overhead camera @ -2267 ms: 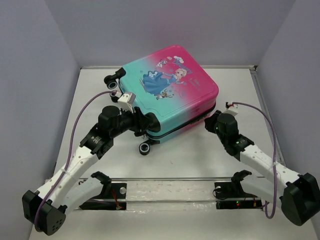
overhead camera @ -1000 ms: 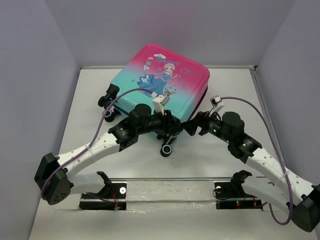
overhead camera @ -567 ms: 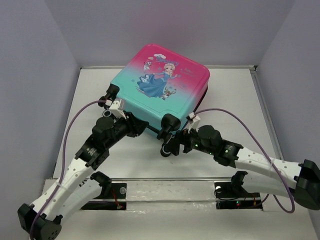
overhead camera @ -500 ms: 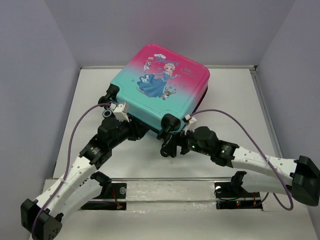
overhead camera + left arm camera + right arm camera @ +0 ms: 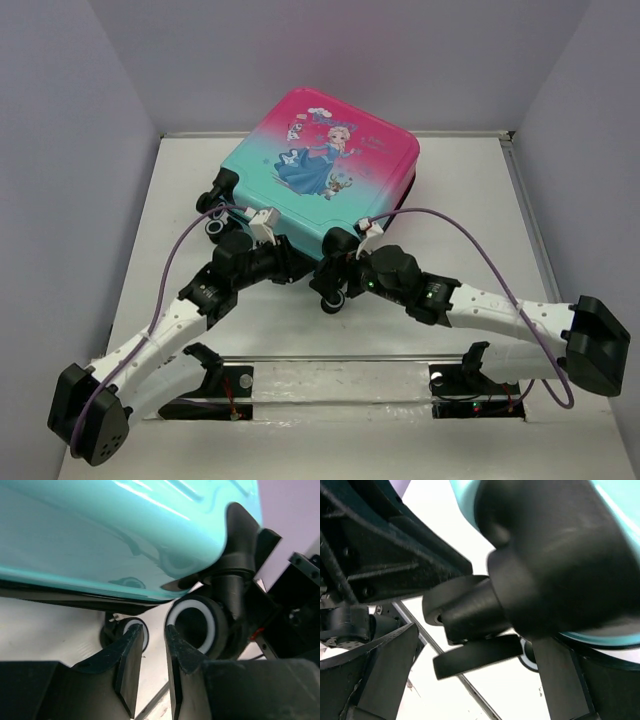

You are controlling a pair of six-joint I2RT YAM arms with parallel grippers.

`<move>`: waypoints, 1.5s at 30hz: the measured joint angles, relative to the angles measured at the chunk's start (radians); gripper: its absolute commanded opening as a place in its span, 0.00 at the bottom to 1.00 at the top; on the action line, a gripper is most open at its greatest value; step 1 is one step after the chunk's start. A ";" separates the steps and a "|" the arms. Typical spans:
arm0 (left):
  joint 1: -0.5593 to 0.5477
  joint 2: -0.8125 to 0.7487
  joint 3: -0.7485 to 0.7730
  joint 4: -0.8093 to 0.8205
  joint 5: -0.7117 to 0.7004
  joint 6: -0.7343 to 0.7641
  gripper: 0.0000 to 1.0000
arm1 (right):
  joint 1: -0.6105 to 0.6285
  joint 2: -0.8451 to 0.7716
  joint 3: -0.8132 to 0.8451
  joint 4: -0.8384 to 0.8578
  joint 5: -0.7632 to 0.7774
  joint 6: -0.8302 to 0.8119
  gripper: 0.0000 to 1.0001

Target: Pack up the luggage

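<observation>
The luggage [image 5: 320, 160] is a shut pink-to-teal suitcase with a cartoon princess on top, lying at the back middle with its wheeled edge towards the arms. My left gripper [image 5: 293, 268] sits under that edge. In the left wrist view its fingers [image 5: 131, 652] stand a narrow gap apart with nothing between them, below the teal shell [image 5: 115, 535] and beside a white-ringed wheel [image 5: 197, 625]. My right gripper [image 5: 337, 278] is at the near wheel [image 5: 331, 300]. In the right wrist view its fingers [image 5: 385, 672] are wide open, with the black caster [image 5: 470, 610] just above the gap.
Two more wheels [image 5: 220, 187] stick out at the suitcase's left corner. A clear strip [image 5: 330, 375] and both arm mounts run along the near edge. Grey walls close in the table on the left, right and back. Purple cables loop over both arms.
The suitcase has swung round to point its wheels at the arms and has stayed put for the last second. The right gripper slid left onto the near wheel. The left gripper drew back, then came in beneath the edge.
</observation>
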 measured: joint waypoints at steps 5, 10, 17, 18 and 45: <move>-0.036 -0.001 0.000 0.010 0.010 0.002 0.33 | 0.005 0.024 0.020 0.016 0.023 -0.015 0.39; -0.040 -0.042 -0.040 0.000 -0.052 -0.002 0.30 | 0.005 0.018 0.021 0.019 0.040 -0.011 0.08; -0.140 0.010 -0.159 0.049 -0.155 -0.053 0.33 | 0.009 -0.033 0.021 -0.032 0.076 -0.017 0.07; -0.171 0.045 -0.161 0.076 -0.182 -0.057 0.34 | 0.009 -0.037 0.021 -0.039 0.079 -0.019 0.07; -0.402 0.315 -0.193 0.603 -0.668 -0.029 0.36 | 0.009 -0.043 0.033 -0.072 0.070 -0.037 0.07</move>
